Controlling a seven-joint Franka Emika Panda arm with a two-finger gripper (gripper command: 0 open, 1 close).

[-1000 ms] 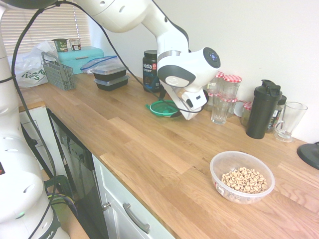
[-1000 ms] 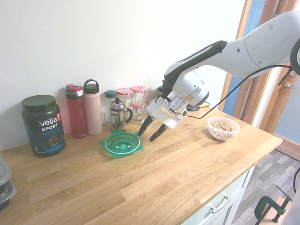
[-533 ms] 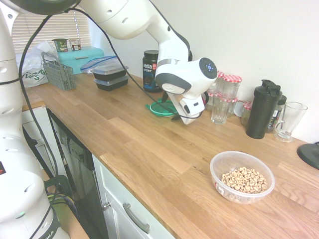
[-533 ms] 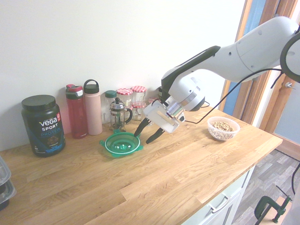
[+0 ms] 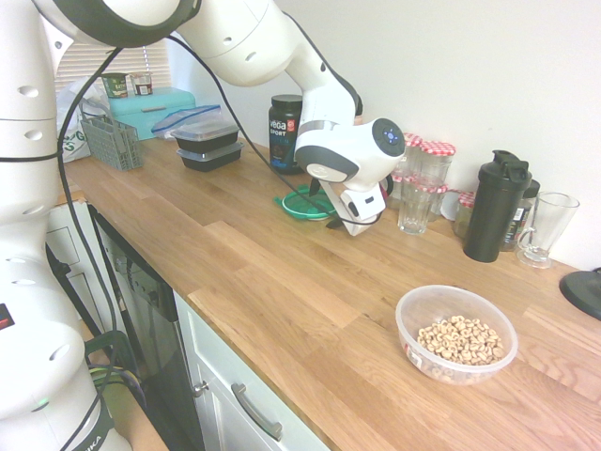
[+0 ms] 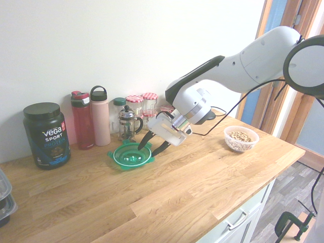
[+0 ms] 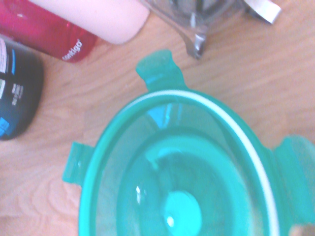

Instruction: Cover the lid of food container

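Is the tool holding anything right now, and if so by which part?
Nothing is held. The tool is open, its fingers spread at the near rim of the green lid, which lies flat on the counter. The food container sits uncovered.

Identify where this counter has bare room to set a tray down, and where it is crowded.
Bare: the front strip of the worktop, from the lid to the food container. Crowded: the wall side, with the protein tub, bottles and jars.
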